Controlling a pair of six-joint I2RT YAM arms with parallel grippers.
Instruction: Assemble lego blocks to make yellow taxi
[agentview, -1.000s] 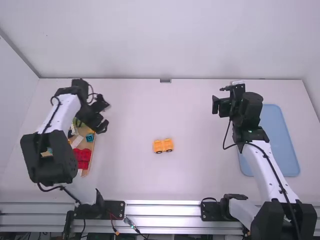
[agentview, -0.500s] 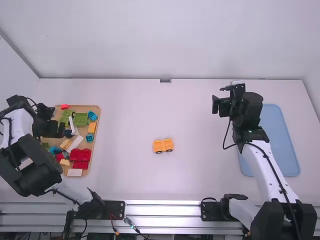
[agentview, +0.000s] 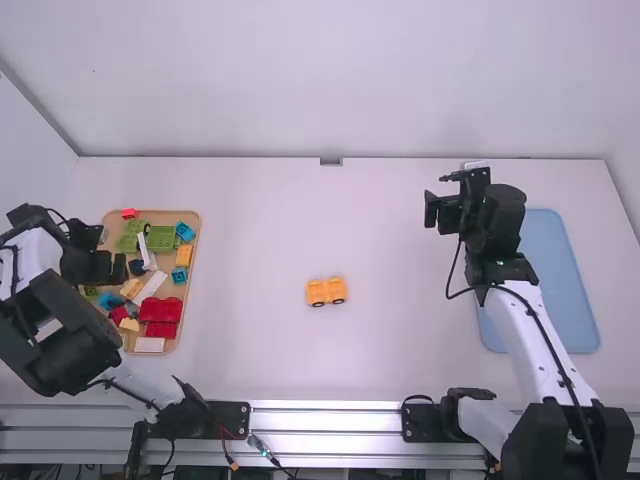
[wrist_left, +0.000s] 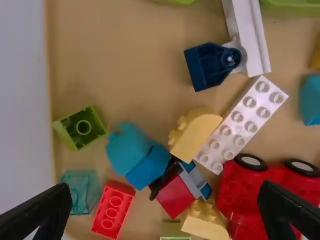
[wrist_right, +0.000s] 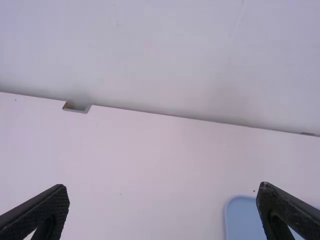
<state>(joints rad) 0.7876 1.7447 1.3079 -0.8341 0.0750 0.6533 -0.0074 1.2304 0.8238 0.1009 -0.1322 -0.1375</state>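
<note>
Yellow wheeled piece (agentview: 326, 291) on table (agentview: 400, 350), between arms. Left gripper (wrist_left: 165, 194) over tray (wrist_left: 135, 55) – fingers spread, empty; right gripper (wrist_right: 162, 194) also spread, empty. Curved yellow block (wrist_left: 198, 132) in tray: likely light, stiff, slick – grip 2 flat sides, off studs.

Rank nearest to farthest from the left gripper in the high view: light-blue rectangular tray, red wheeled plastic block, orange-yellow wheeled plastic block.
1. Red block: left side, on the tan tray.
2. Orange-yellow block: mid-table.
3. Light-blue tray: right side, partly behind the right arm.
</note>
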